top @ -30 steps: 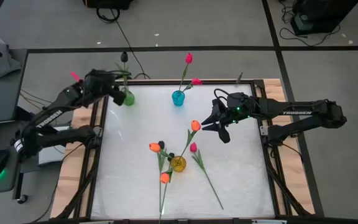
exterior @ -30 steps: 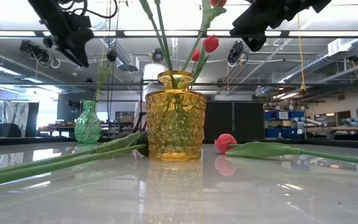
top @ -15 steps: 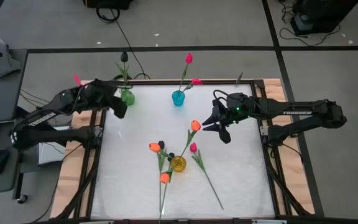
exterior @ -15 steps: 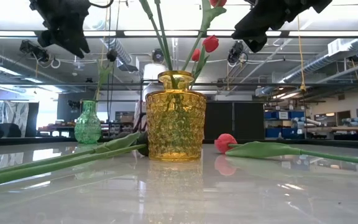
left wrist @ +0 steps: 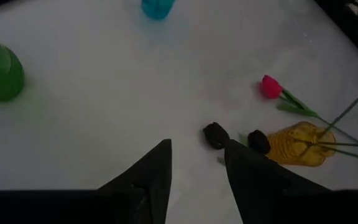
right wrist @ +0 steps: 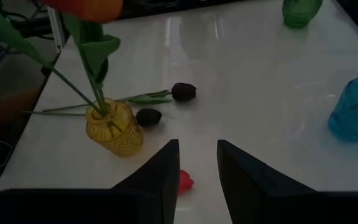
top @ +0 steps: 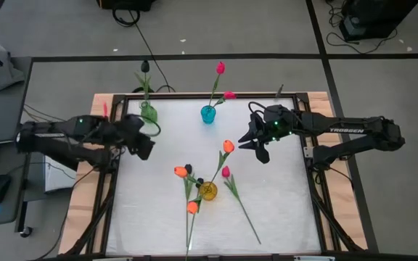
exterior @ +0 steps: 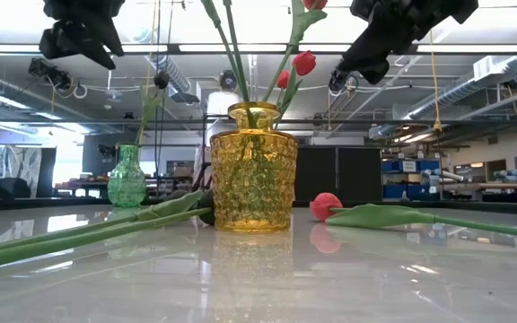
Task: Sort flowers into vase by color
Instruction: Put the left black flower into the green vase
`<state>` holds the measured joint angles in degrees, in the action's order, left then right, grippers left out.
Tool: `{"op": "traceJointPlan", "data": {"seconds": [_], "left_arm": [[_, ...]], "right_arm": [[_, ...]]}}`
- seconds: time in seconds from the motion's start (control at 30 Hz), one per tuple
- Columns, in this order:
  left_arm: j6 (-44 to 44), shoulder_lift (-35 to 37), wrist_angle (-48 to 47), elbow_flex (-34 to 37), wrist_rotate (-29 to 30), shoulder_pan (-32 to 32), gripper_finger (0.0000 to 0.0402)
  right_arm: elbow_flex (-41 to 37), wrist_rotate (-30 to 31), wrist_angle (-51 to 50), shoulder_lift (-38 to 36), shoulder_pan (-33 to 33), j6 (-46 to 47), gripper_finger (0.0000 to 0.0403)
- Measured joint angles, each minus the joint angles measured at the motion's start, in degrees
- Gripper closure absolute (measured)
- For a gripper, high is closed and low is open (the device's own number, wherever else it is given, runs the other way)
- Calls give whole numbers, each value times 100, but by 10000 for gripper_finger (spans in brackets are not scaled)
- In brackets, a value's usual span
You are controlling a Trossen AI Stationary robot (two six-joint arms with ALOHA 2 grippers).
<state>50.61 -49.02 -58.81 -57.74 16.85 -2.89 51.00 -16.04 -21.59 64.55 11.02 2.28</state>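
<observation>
A yellow vase [top: 208,191] holds orange tulips [top: 228,146]. The green vase [top: 149,113] holds one black tulip [top: 145,66], and the blue vase [top: 207,114] holds pink tulips [top: 220,68]. Two black tulips [left wrist: 215,134] lie on the table beside the yellow vase [left wrist: 300,144]. A pink tulip [top: 226,172] lies on the table to its right. My left gripper [top: 141,146] hovers open near the table's left edge. My right gripper [top: 256,147] hovers open right of the orange tulips. Neither holds anything.
The white table top has a black frame [top: 96,156] around it. The lying pink tulip's stem [top: 247,217] runs toward the near right corner, and black tulip stems [top: 190,228] run toward the near edge. A bare stretch of table [top: 158,152] lies between my left gripper and the yellow vase.
My left arm has swung away from the green vase toward the table's near edge, so its gripper now points over the table's left part. The flowers and vases have stayed in place.
</observation>
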Motion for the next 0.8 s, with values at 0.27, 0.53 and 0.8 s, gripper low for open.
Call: {"op": "traceJointPlan", "data": {"seconds": [0.27,0.53,0.8], "left_arm": [[1044,-1138,177,0,906,-1285,249],[1457,-2531,990,7,1048,-1785,249],[2863,-3354,888,11,713,-1926,249]], "right_arm": [[1,-7,0,-2,131,-198,285],[1,-9,0,-2,233,-439,285],[0,-52,-81,-4,236,-698,285]]}}
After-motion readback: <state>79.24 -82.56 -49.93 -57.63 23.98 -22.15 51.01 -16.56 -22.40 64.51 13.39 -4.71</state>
